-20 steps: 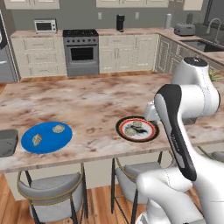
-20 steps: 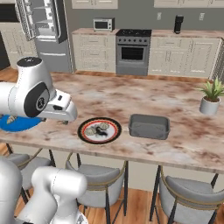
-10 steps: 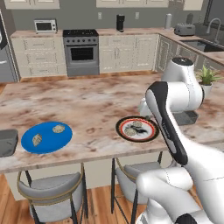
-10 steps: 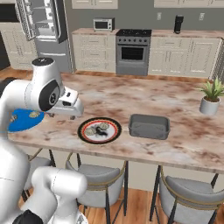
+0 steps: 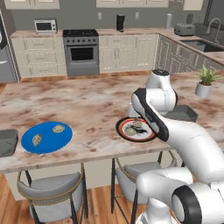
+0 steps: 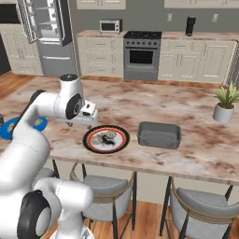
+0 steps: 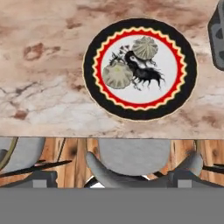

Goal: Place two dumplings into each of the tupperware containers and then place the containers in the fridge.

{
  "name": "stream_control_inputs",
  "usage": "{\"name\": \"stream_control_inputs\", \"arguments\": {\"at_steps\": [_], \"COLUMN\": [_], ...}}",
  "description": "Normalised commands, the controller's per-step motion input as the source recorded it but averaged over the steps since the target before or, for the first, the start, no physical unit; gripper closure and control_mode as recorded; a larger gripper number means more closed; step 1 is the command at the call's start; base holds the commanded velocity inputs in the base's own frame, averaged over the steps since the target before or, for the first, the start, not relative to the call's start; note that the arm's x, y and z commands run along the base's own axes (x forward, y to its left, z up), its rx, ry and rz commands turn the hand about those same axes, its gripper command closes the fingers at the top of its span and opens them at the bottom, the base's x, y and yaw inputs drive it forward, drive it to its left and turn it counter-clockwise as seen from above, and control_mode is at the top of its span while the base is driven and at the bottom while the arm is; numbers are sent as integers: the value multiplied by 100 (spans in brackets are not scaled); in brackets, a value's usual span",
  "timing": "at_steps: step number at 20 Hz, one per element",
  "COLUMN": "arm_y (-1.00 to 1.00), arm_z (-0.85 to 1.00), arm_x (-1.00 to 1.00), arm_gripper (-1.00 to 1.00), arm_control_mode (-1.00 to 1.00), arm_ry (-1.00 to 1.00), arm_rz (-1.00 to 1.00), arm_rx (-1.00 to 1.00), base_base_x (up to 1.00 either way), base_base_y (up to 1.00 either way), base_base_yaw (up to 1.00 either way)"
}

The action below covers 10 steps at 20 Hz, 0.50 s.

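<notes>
Hovering open hand (image 6: 91, 113), two dumplings (image 7: 117, 74) on plate (image 7: 94, 52) below

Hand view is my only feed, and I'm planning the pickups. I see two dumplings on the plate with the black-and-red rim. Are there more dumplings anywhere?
Observer: Yes. Two more dumplings lie on a blue plate further left on the counter.
Operator: I also see a grey edge at one side. Is that the only tub?
Observer: No. A second tupperware container sits at the counter's left end, beyond the blue plate.
Operator: Is the fridge ready?
Observer: The fridge stands across the kitchen floor with its door open.
</notes>
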Motion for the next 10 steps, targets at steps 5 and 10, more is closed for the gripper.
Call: {"name": "stream_control_inputs", "arguments": {"at_steps": [5,10], "arm_y": [-2,0], "arm_z": [-74,-71], "arm_x": [93,88], "arm_gripper": [-100,-100], "arm_control_mode": [-100,-100], "arm_ry": [7,7], "arm_rz": [1,0], "arm_rx": [1,0], "base_base_x": [0,0], "base_base_y": [0,0], "base_base_yaw": [0,0]}}
